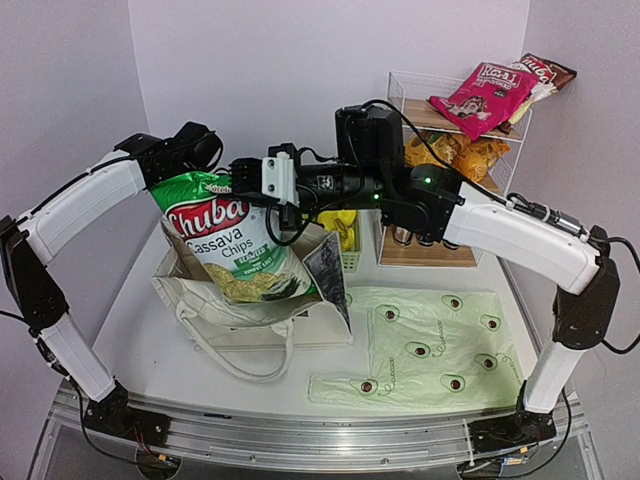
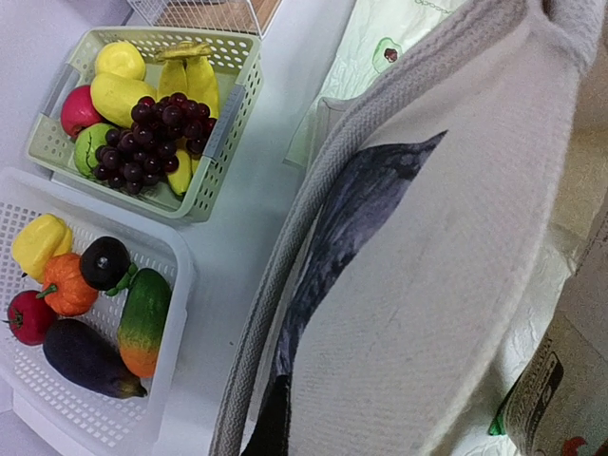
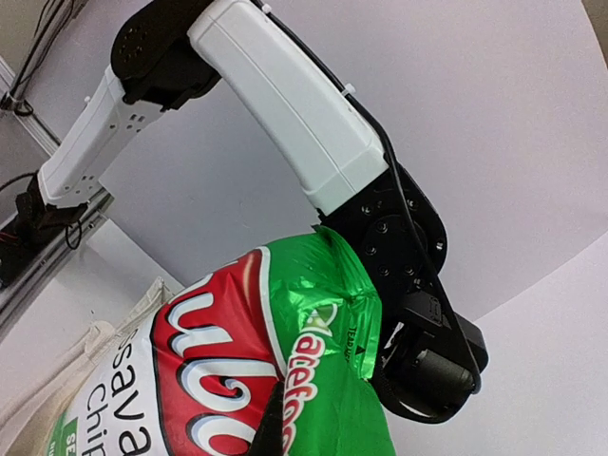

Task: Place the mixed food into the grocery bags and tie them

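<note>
A green-and-white cassava chips packet (image 1: 235, 240) stands upright in the mouth of the beige canvas tote (image 1: 240, 315). My right gripper (image 1: 262, 185) is shut on the packet's top edge; one dark finger (image 3: 271, 427) lies across the packet (image 3: 237, 361) in the right wrist view. My left gripper (image 1: 200, 150) is behind the packet's top, shut on the tote's fabric (image 2: 446, 266), which fills the left wrist view. The avocado-printed plastic bag (image 1: 430, 350) lies flat at the right. Dark grapes (image 2: 152, 133) and yellow fruit (image 2: 119, 95) lie in a green basket (image 2: 223, 123).
A white slotted basket (image 2: 171, 275) with vegetables sits beside the green one. A clear shelf rack (image 1: 400, 85) at the back right holds a pink packet (image 1: 480, 95) and orange packets (image 1: 470, 150). The tote's handles (image 1: 235, 365) trail toward the near edge.
</note>
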Controlling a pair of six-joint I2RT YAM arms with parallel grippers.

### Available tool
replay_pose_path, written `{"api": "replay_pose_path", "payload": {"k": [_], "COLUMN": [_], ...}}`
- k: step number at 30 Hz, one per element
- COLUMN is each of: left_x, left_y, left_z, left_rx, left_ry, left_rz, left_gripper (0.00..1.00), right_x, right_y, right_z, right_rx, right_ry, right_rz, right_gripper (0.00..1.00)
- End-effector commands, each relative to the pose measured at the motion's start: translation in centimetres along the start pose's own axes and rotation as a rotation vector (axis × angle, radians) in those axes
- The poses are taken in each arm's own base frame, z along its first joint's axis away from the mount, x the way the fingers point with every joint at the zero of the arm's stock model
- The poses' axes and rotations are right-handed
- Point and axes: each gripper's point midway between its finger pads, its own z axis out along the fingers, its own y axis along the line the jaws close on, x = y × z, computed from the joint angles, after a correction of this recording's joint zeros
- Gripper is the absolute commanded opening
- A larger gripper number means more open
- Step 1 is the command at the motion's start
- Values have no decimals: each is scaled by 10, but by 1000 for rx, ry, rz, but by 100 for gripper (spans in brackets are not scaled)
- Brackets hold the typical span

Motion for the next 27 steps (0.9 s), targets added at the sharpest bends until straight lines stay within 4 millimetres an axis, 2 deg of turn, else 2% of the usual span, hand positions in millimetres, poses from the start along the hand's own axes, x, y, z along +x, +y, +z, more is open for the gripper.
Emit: {"api": "replay_pose_path", "payload": {"k": [1,7,12,16,19,23,25,27], "left_x": [-17,-19,-22,-23,-33,-51,-61,-68], "left_y": [-3,0,-4,13,25,31,35,36], "left_z": [-10,-10,-9,0,-7,-37,-58,-77], "left_rx": [24,109,225,141,64,-16,-85,-145], "left_ry": [-56,-88,-122,-133,-171,-237,-279,-317], "left_rz": [34,7,-42,-34,-21,16,41,60], "left_gripper": [0,0,0,7,32,77,90,96], "right_x": [-21,-5,6,13,11,8,10,13], "right_y": [-40,-26,0,10,11,4,1,-1], "right_z": [-18,-17,-38,-48,-48,-46,-45,-45], "right_rx": [143,106,-5,-14,-15,3,13,18], "right_ry": [9,64,129,164,152,150,160,164], "right_rz": [-222,-359,-368,-308,-262,-221,-207,-182], "right_gripper": [0,0,0,0,0,0,0,0]}}
